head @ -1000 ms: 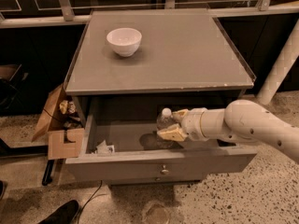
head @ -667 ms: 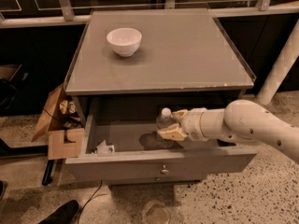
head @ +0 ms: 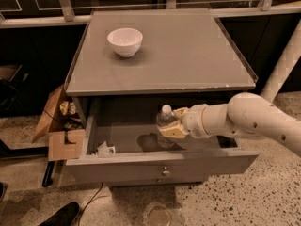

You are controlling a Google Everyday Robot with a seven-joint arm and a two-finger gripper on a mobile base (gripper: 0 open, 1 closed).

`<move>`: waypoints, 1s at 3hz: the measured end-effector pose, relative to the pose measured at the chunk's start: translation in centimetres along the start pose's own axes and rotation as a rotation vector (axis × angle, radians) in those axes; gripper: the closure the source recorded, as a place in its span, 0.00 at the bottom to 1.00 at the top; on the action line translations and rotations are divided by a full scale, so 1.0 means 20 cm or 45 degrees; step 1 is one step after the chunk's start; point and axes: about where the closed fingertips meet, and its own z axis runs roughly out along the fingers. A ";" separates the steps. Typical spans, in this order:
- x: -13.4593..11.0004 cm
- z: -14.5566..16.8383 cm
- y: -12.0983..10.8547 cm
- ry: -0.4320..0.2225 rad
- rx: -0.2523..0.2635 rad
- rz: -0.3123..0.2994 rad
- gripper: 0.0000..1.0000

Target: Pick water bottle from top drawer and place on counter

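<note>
End effector: the end effector (head: pixel 170 127) is clasping the water bottle (head: pixel 164 121) around its upper body, reaching in from the right
Bottle: is staying upright inside the open top drawer (head: pixel 141 166), white cap up
Handling: probably light, thin-walled and slick; a mid-body hold is looking soundest
Destination: the tabletop (head: pixel 188 55) is carrying a white bowl (head: pixel 125 41)

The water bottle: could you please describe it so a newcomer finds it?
Below the grey counter, look in the open drawer. The bottle is upright there, gripped by the pincer. Unlike the bowl above, it is clear plastic with a white cap.
</note>
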 end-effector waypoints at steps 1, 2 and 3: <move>-0.19 -0.10 0.01 0.028 -0.062 0.026 1.00; -0.46 -0.25 0.01 0.071 -0.091 0.037 1.00; -0.88 -0.44 -0.12 0.080 0.020 -0.017 1.00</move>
